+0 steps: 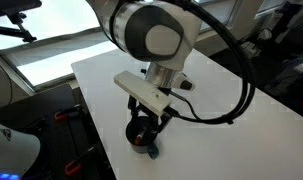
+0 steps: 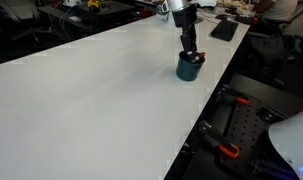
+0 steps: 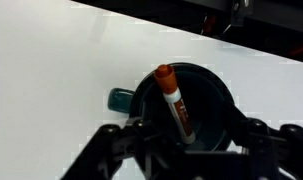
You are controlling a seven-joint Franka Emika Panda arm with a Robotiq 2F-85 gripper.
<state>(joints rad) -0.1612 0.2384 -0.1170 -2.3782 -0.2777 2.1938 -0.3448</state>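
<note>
- Dark teal cup (image 2: 190, 68) stands on the white counter (image 2: 101, 95), close to the counter's edge in both exterior views, with its handle (image 3: 121, 98) sticking out to one side in the wrist view.
- Inside the cup, an orange-capped marker (image 3: 174, 100) leans against the wall, cap end up. Nothing else shows in the cup.
- Your gripper (image 2: 189, 50) hangs directly over the cup's mouth, jaws spread wide to either side of the marker's body. From the wrist view, I judge that they aren't clamping it.
- Risk: the fingers sit low and very near the rim. A sideways drift could catch the cup wall and tip or drag the cup, and the counter's edge is close enough for it to go over.
- Risk: the marker is tilted, not upright. If you close off-centre, one finger could push it flat against the wall instead of trapping it.
</note>
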